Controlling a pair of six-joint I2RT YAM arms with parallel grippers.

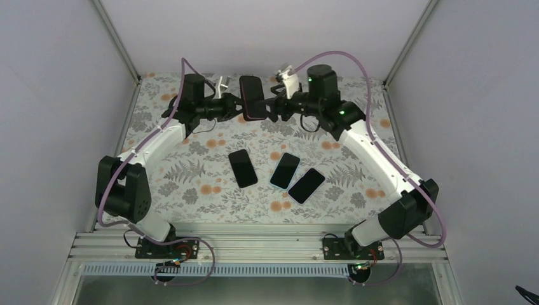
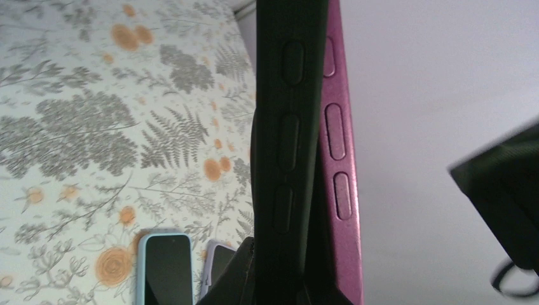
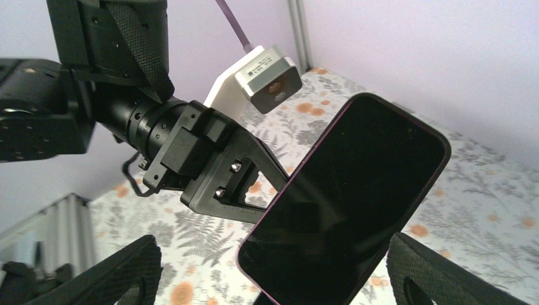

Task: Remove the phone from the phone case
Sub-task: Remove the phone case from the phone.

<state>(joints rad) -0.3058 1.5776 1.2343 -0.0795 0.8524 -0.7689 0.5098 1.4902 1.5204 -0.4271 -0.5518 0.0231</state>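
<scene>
Holding the cased phone up off the table, at 12 o'clock in the top view. The left gripper is pinched tight on the black phone case from the 9 o'clock side. The right gripper sits at 3 o'clock with its fingers spread wide and nothing in them. The phone looks partly out of the case, screen facing the right wrist camera and the magenta rim showing all round it.

In the left wrist view a black edge with button ovals runs beside the magenta one. That's the phone starting to lift.

Our read of the step is a pull, not a peel:
- bring the right fingers onto a free corner, around 1 o'clock in the right wrist view, away from the left pinch
- catch the phone only, then draw it away from the case
- keep the left grip firm, or the whole thing twists

Main risk is a drop onto the three spare phones lying at 6 o'clock below.
</scene>
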